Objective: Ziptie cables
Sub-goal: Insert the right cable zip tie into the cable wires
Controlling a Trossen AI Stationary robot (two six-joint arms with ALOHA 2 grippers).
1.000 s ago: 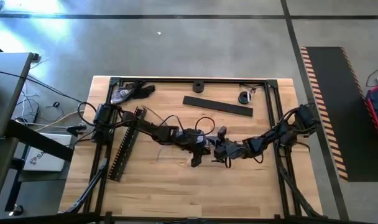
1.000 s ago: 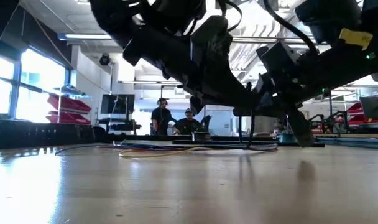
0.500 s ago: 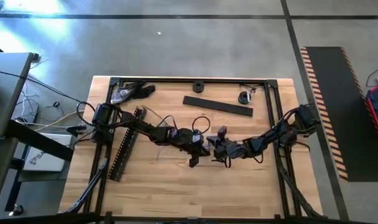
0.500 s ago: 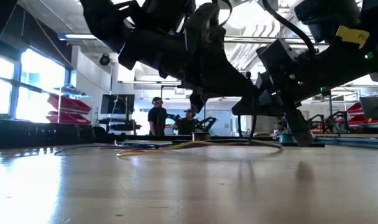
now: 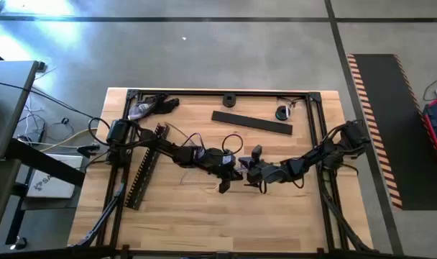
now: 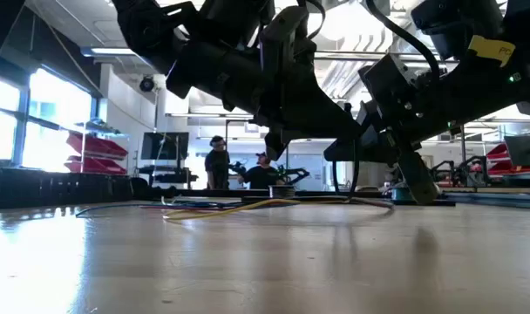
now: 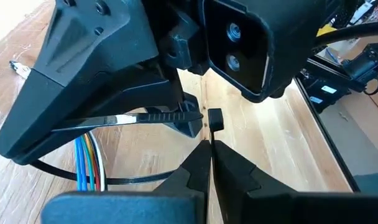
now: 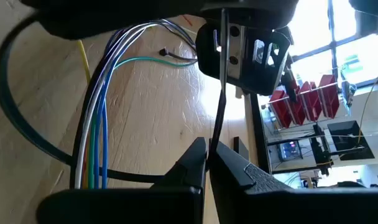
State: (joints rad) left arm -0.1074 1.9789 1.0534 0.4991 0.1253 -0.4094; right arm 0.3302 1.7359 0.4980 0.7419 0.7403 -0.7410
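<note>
The cables (image 8: 97, 124) are a bundle of thin blue, white, green and yellow wires lying on the wooden table's middle, also seen in the left wrist view (image 7: 88, 155) and the low view (image 6: 248, 205). A black zip tie (image 7: 139, 117) is looped around the bundle. My left gripper (image 7: 209, 146) and my right gripper (image 8: 210, 148) meet over the bundle at the table's middle, tip to tip, each shut on the zip tie. In the high view the left gripper (image 5: 231, 173) and the right gripper (image 5: 249, 173) stand side by side. My left gripper pinches the zip tie between its two fingertips, right beside the tie's small square head (image 7: 215, 119). It comes from the table's left, slanting down. The tie is clear of the table there. My right gripper pinches the tie's thin strap (image 8: 217, 115) between its two fingertips, coming from the table's right and slanting down. The strap runs straight and taut from its tips to the left gripper. The loop (image 8: 27, 146) hangs around the cables.
A long slotted black strip (image 5: 143, 171) lies at the left, a flat black strip (image 5: 251, 122) at the far side, with two small round black parts (image 5: 228, 99) (image 5: 283, 113) near the far rail. A black frame (image 5: 318, 137) borders the table. People (image 6: 217, 166) stand in the room behind.
The middle of the cable bundle has risen a little off the table between the two grippers, a yellow strand now arching up. Both grippers stay shut on the zip tie, and the left arm has shifted slightly.
</note>
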